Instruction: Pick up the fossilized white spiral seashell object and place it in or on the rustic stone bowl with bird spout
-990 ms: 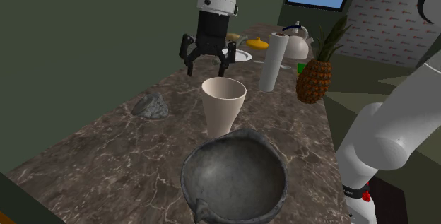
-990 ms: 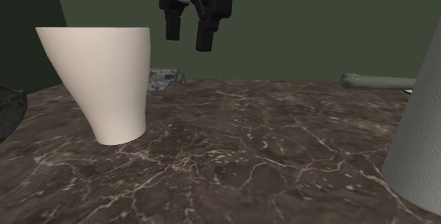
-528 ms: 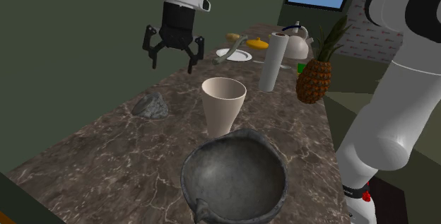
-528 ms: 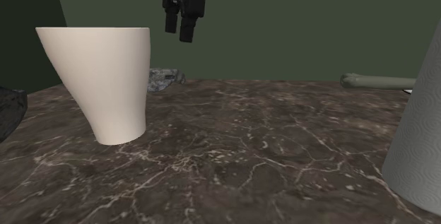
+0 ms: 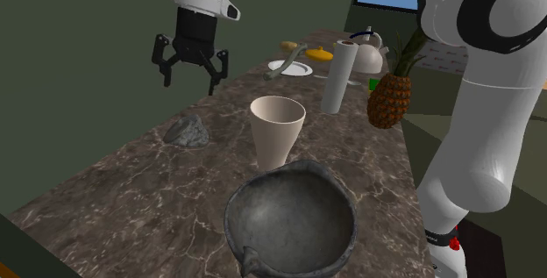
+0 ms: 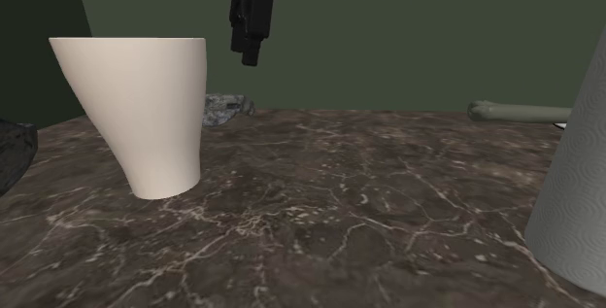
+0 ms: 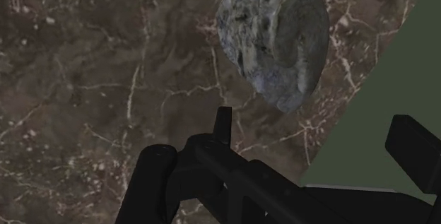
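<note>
Shell: one grey mottled spiral seashell [image 5: 187, 131], lying on the dark marble counter [image 5: 114, 188].
Gripper: one black gripper [image 5: 188, 85], fingers apart and empty, in the air over the shell.
Bowl: one dark grey stone bowl [image 5: 294, 224], well apart from the shell.
Cup: one beige tapered cup [image 5: 278, 131], near the bowl.
</note>
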Controlling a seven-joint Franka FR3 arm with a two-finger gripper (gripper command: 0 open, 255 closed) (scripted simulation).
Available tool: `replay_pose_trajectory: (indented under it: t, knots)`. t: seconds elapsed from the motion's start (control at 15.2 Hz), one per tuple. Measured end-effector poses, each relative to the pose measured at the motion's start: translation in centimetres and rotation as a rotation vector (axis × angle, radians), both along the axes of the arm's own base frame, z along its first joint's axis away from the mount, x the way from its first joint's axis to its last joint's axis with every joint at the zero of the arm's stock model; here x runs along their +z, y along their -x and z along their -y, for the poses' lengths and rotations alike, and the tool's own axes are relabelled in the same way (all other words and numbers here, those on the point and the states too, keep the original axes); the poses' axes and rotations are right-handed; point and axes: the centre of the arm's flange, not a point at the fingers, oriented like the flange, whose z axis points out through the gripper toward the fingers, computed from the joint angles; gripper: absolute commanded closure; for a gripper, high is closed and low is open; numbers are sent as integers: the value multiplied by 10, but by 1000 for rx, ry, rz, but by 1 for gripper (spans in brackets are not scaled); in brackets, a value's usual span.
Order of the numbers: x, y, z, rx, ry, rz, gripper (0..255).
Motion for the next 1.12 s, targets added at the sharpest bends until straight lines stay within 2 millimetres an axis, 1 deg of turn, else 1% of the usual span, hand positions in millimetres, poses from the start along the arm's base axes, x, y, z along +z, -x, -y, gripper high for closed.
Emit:
replay_pose_trajectory:
  t: [0.2,0.26,0.66,0.73,1.12]
  knots:
    - [-17,-2,-4,-1,0,1,0]
    - [-20,-2,-5,-1,0,1,0]
    - [-23,-1,-6,-1,0,1,0]
    - [-23,-1,-6,-1,0,1,255]
    - [-23,-1,-6,-1,0,1,255]
